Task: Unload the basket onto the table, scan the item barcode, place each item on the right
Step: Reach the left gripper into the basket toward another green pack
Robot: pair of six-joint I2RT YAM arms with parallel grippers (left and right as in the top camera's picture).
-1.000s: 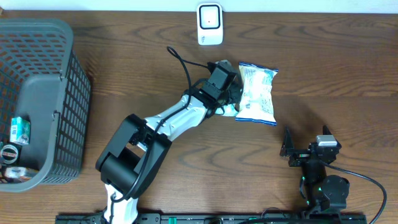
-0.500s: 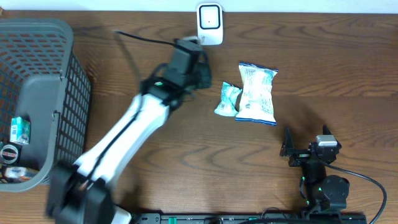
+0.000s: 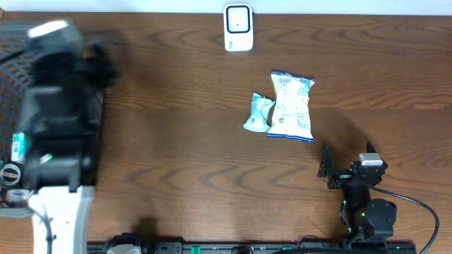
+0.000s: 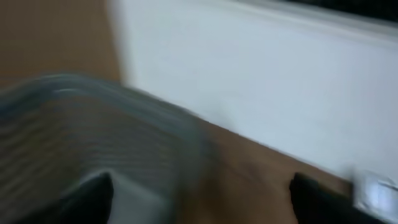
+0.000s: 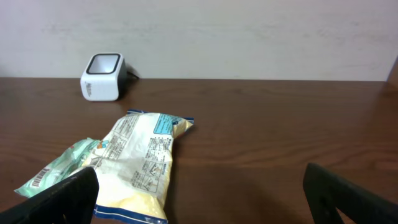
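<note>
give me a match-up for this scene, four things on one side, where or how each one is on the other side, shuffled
Things
1. white box-shaped barcode scanner
2. large white and blue snack bag
3. small green crinkled packet
4. right claw

Place or state
a. tucked against the bigger bag's edge
b. open and empty, near the front edge of the brown wooden table
c. upright at the table's far edge
d. flat mid-table, between the scanner and the right claw

Pairs: 1-c, 2-d, 3-a, 4-b
</note>
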